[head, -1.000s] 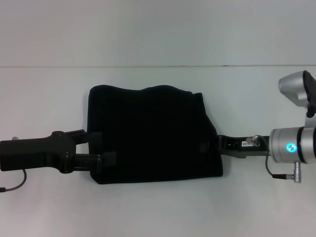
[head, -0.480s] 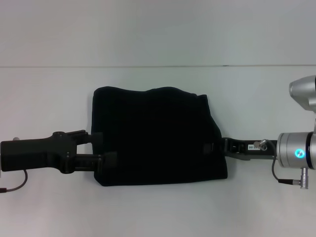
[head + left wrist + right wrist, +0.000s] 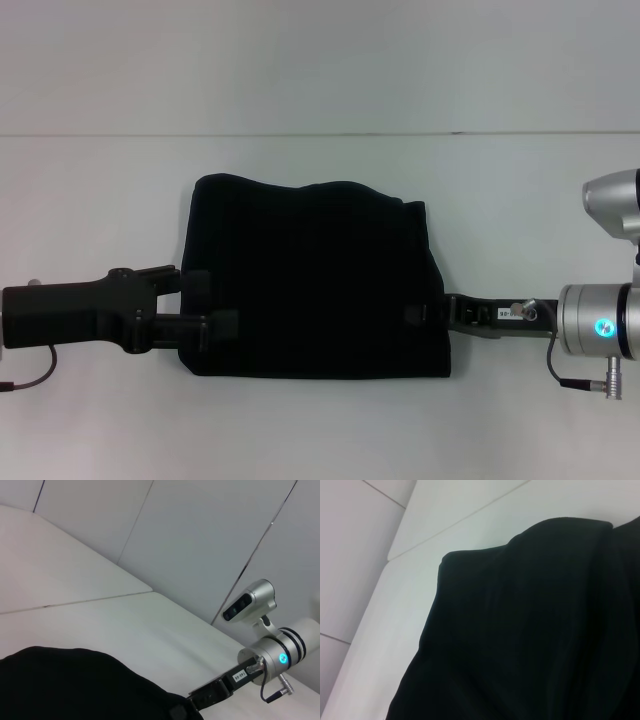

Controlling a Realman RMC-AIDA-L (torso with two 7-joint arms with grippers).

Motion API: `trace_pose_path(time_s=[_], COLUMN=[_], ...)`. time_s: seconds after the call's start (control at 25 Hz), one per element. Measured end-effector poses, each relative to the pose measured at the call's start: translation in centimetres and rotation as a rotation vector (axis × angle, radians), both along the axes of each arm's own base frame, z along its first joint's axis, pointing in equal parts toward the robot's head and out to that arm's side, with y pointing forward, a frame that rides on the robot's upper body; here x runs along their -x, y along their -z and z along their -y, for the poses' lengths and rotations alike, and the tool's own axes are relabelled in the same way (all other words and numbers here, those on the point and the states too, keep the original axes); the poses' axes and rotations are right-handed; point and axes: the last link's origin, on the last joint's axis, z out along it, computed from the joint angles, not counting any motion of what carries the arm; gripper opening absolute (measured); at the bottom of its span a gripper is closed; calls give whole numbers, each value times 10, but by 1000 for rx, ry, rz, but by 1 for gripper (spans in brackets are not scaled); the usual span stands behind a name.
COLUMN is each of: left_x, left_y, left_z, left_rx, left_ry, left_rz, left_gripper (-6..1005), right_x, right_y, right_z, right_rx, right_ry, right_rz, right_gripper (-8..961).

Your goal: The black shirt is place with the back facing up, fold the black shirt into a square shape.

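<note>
The black shirt [image 3: 315, 270] lies folded into a rough rectangle in the middle of the white table [image 3: 320, 420]. My left gripper [image 3: 208, 303] reaches in from the left and lies over the shirt's left edge, its two fingers [image 3: 196, 284] spread apart in the air above the fabric. From the right, my right gripper [image 3: 428, 313] meets the shirt's right edge low down, and one finger pad [image 3: 413, 316] rests on the cloth. The left wrist view shows the shirt [image 3: 75, 690] and the right gripper [image 3: 200, 700] at its edge. The shirt [image 3: 530, 640] fills most of the right wrist view.
White table surface [image 3: 100, 200] runs all around the shirt, and its far edge [image 3: 320, 134] meets a pale wall. The right arm's silver wrist [image 3: 600, 325] with a blue light and a cable sits at the right border.
The right gripper shifted right, then slightly back left and lower, taking the shirt's right edge with it. The shirt's bottom edge now lies straighter and flatter. The left gripper has barely moved.
</note>
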Motion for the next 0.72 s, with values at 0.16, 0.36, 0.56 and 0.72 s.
trace_pose_path(time_s=[0.16, 0.36, 0.56, 0.72], left_x=[0, 1, 0, 0], left_y=[0, 0, -2, -5], left_z=[0, 1, -1, -3], left_rx=[1, 0, -3, -6], left_ry=[-3, -5, -3, -8], left_rz=[1, 2, 1, -2], left_gripper=[946, 946, 947, 947], right_x=[-3, -8, -11, -15], right_y=[-4, -10, -15, -21], right_z=[-1, 1, 3, 7], right_rx=[-10, -26, -27, -68], right_ry=[6, 16, -4, -24], right_rz=[2, -12, -19, -51], right_gripper=[75, 75, 79, 87])
